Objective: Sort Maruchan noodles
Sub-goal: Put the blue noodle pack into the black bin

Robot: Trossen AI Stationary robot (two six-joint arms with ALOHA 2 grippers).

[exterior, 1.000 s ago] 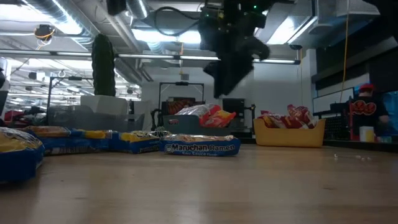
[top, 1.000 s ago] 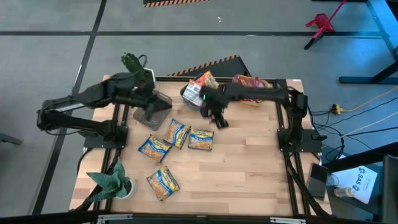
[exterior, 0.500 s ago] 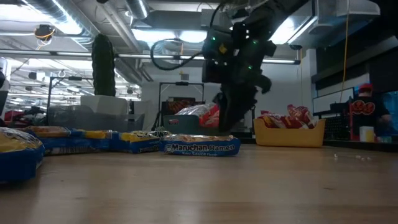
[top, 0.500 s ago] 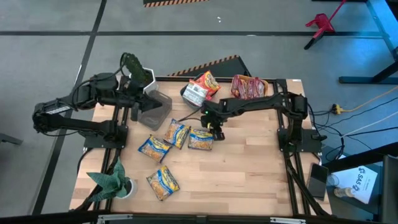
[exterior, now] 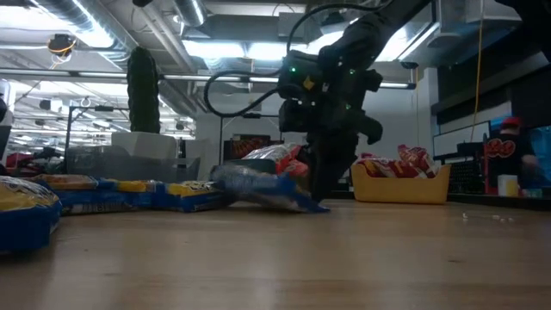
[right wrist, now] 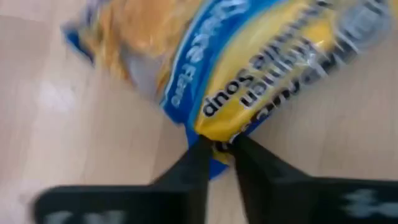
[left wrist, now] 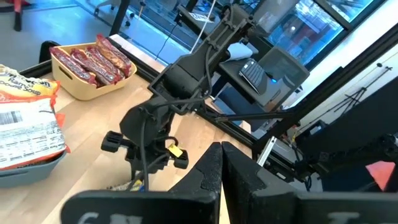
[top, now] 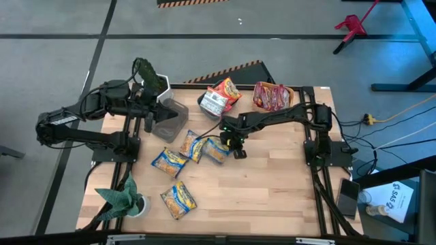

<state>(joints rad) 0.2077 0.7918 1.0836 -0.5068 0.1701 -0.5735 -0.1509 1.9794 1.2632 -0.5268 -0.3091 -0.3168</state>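
Right now your right gripper (top: 234,144) is down at the middle of the wooden table (top: 272,190), its fingers (right wrist: 193,168) pinched nearly together on the edge of a blue-and-yellow noodle packet (top: 216,150). You can see in the low view that this packet (exterior: 263,188) is tilted, one end low on the wood at the gripper (exterior: 331,185), the other end raised. Just to its left lies a second blue-and-yellow packet (top: 193,145), touching or overlapping it; a third (top: 169,161) sits nearer and further left, and a fourth (top: 178,199) lies well apart toward the near left, beside a small green plant (top: 122,197).

Your left gripper (top: 151,116) hangs at the far left over a grey bin (top: 170,120). From its wrist view the jaws stand almost shut with only a thin slit between them, holding nothing.

Along the far edge you have a bin of orange and silver-white packets (top: 218,96) and, to its right, a yellow bin of red packets (top: 271,96).
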